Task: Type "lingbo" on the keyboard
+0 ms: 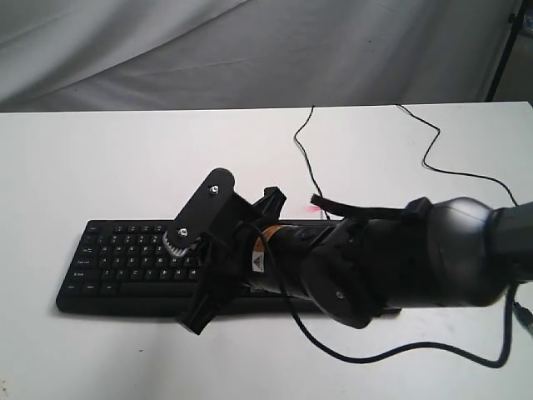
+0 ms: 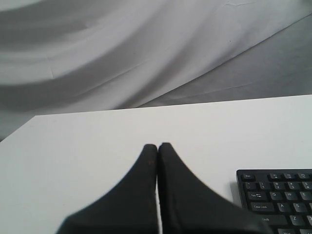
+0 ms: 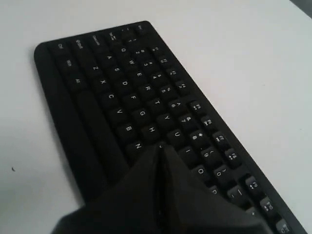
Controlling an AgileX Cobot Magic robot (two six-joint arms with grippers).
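The black keyboard (image 1: 125, 258) lies flat on the white table (image 1: 100, 158), its right half hidden under my right arm (image 1: 391, 267). In the right wrist view my right gripper (image 3: 161, 146) is shut with nothing in it. Its joined tips hang over the keyboard (image 3: 122, 87) just past the N key (image 3: 138, 146), below the U key (image 3: 176, 135); whether they touch a key I cannot tell. My left gripper (image 2: 157, 145) is shut and empty over bare table, left of the keyboard's Esc corner (image 2: 278, 190). It is out of the exterior view.
The keyboard's thin black cable (image 1: 304, 150) snakes toward the table's far edge, and a second cable (image 1: 433, 150) curves at the back right. A loose arm cable (image 1: 400, 360) loops over the front of the table. Grey cloth (image 1: 250, 50) hangs behind.
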